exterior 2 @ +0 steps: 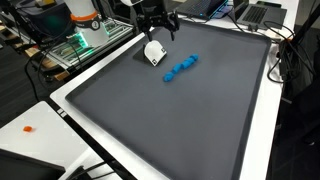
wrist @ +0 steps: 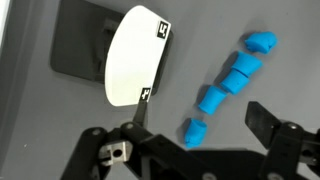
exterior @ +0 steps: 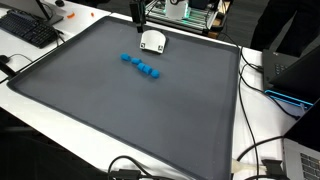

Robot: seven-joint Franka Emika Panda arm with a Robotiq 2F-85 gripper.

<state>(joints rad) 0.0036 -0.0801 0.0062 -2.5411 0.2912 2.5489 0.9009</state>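
Note:
A row of several small blue blocks [exterior: 141,66] lies on the dark grey mat [exterior: 130,110], also seen in an exterior view [exterior 2: 181,68] and in the wrist view [wrist: 228,82]. A white rounded object [exterior: 152,40] lies beside them at the mat's far side; it shows in an exterior view [exterior 2: 154,52] and in the wrist view [wrist: 135,55]. My gripper [exterior 2: 155,27] hangs above the white object and the near end of the blue row. In the wrist view my gripper [wrist: 200,128] is open and empty, its fingers either side of the nearest blue block.
The mat lies on a white table [exterior: 60,100]. A keyboard [exterior: 28,28] sits at one corner. Cables [exterior: 255,80] run along the table edge, next to a laptop [exterior: 295,75]. A robot base with green lights stands behind the mat.

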